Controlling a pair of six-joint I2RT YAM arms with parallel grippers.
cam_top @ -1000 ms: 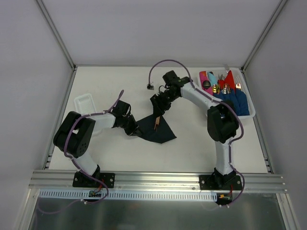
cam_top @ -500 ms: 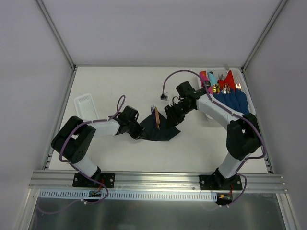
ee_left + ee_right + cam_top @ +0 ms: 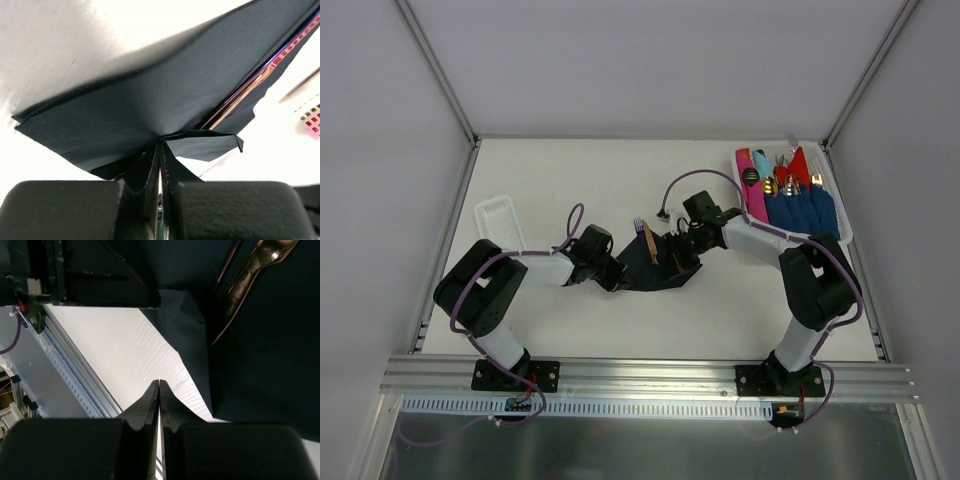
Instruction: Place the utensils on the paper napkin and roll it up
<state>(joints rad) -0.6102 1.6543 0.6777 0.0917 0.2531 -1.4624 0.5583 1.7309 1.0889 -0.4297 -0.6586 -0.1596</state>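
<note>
The near-black paper napkin (image 3: pixel 660 270) lies mid-table, partly folded, with a copper-coloured utensil (image 3: pixel 649 245) on it and fork tines (image 3: pixel 639 224) sticking out at its far edge. My left gripper (image 3: pixel 616 277) is shut on the napkin's left corner. In the left wrist view the sheet (image 3: pixel 150 95) lifts up from the pinched corner, with the utensil handle (image 3: pixel 257 82) along its right side. My right gripper (image 3: pixel 676 252) is shut, low over the napkin's right part. In the right wrist view its tips sit over bare table beside the napkin (image 3: pixel 260 365) and the utensil (image 3: pixel 250 270).
A white basket (image 3: pixel 843 235) at the back right holds blue rolled napkins, red and pink ones and several utensils. A white tray (image 3: pixel 500 215) lies at the left. A purple cable with a small black plug (image 3: pixel 663 213) hangs by the right arm.
My right arm swung from the back down and toward the napkin, now low over its right part. My left gripper slid right with the corner, and the napkin bunched and folded.
</note>
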